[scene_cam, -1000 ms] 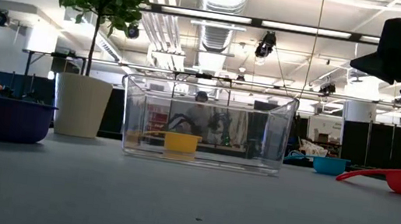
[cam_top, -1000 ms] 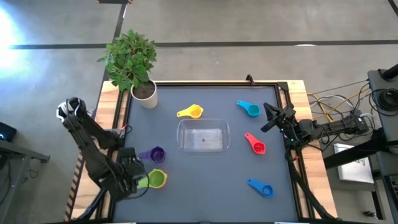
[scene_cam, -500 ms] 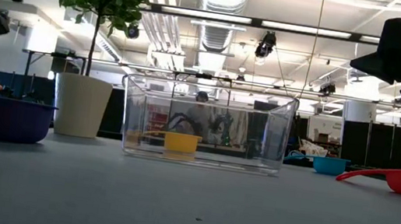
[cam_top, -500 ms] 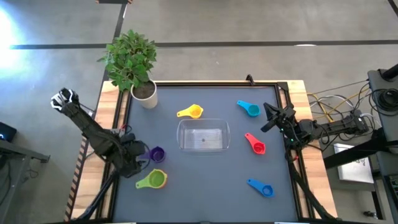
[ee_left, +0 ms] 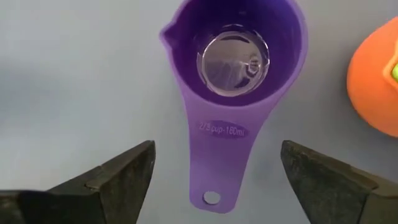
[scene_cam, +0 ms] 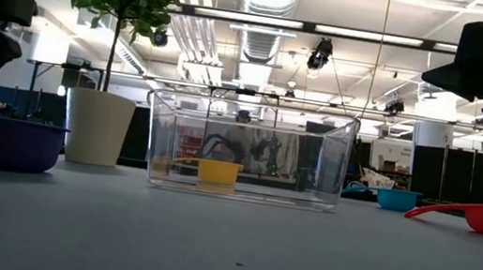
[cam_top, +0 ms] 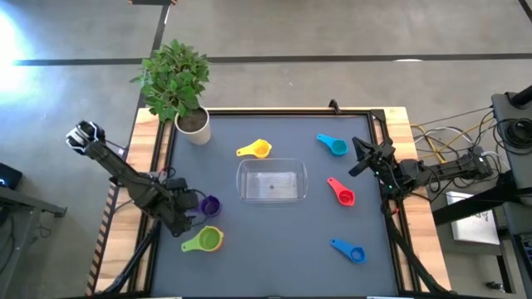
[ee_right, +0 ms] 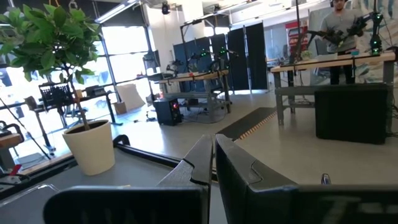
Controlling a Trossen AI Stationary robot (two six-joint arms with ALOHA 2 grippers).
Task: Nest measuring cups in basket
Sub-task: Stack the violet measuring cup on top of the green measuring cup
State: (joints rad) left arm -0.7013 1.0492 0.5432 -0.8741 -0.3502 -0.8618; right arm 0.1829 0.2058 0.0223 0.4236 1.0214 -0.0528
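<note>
Left wrist view: purple cup (ee_left: 239, 81) handle centred btwn spread-apart left gripper (ee_left: 217, 180) fingers, long axis running straight out, nr table's left edge; right gripper (cam_top: 359, 158) idle at right edge, fingers pressed together.

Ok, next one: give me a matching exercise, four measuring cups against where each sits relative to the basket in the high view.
Things:
1. yellow measuring cup
2. purple measuring cup
3. red measuring cup
4. dark blue measuring cup

Places, relative to the clear basket:
A. right of it, level with it
B. just beyond its far edge
C. left of it, in front of the open left gripper
D. toward the near right corner of the table

Pairs: 1-B, 2-C, 3-A, 4-D
</note>
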